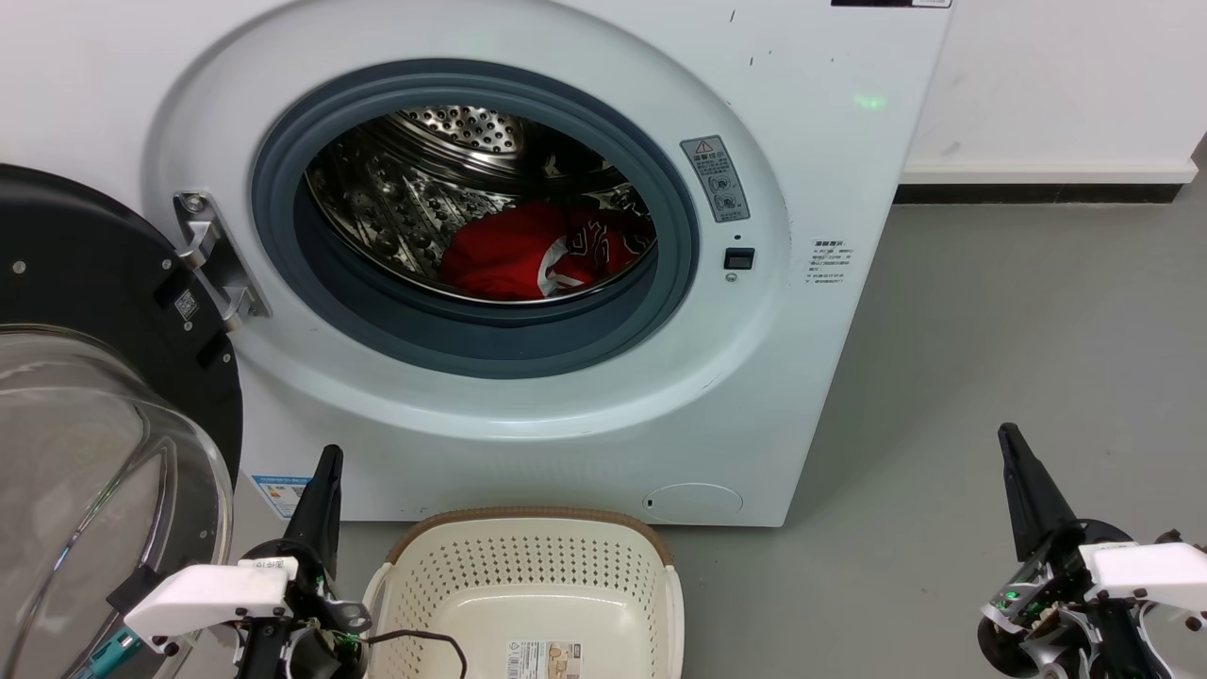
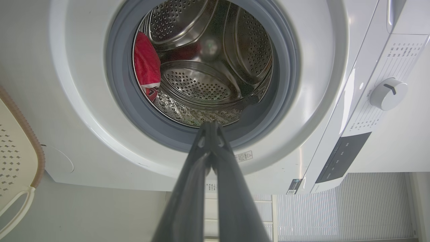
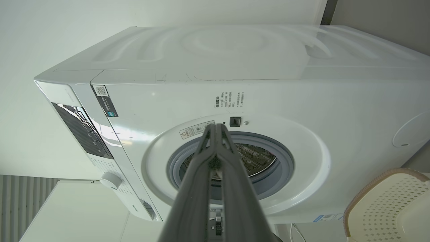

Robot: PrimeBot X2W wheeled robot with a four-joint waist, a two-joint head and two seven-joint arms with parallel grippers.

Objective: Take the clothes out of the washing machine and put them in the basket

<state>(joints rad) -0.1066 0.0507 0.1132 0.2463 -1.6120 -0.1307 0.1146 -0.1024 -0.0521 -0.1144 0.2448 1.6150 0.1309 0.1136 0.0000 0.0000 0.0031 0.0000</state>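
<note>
Head view: red fabric garment (image 1: 500,256), lettering unreadable, inside white front-loading washing machine (image 1: 745,396); warning-triangle sticker (image 1: 714,177) on its front; left gripper (image 1: 329,456), right gripper (image 1: 1007,434) both pressed together.

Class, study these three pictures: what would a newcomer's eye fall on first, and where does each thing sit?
The bright red clothes stand out first, lying low in the shiny steel drum of the white washing machine, whose door hangs open at the left. In front of the machine, the cream basket sits on the floor, no clothes seen in it. The left gripper and right gripper, both shut, point up on either side of it.
</note>
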